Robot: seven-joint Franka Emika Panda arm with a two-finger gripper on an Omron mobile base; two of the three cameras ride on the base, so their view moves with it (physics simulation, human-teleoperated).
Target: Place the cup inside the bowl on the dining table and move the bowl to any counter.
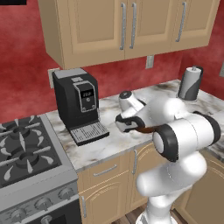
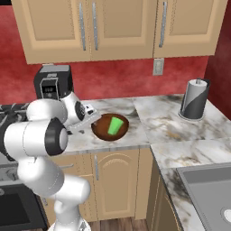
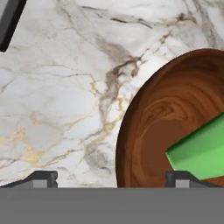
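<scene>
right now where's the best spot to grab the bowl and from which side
Take the bowl by its rim on the arm's side, coming down from above with one finger inside the wall and one outside. The cup leans across the far half, leaving that near rim free.

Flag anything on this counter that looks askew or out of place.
Only the cup: it lies tilted on its side in the bowl rather than upright. The bowl sits flat on the counter, and nothing has spilled.

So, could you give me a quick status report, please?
Gripper open, straddling the bowl rim. Cup lies inside bowl, on counter. Nothing blocking.
</scene>
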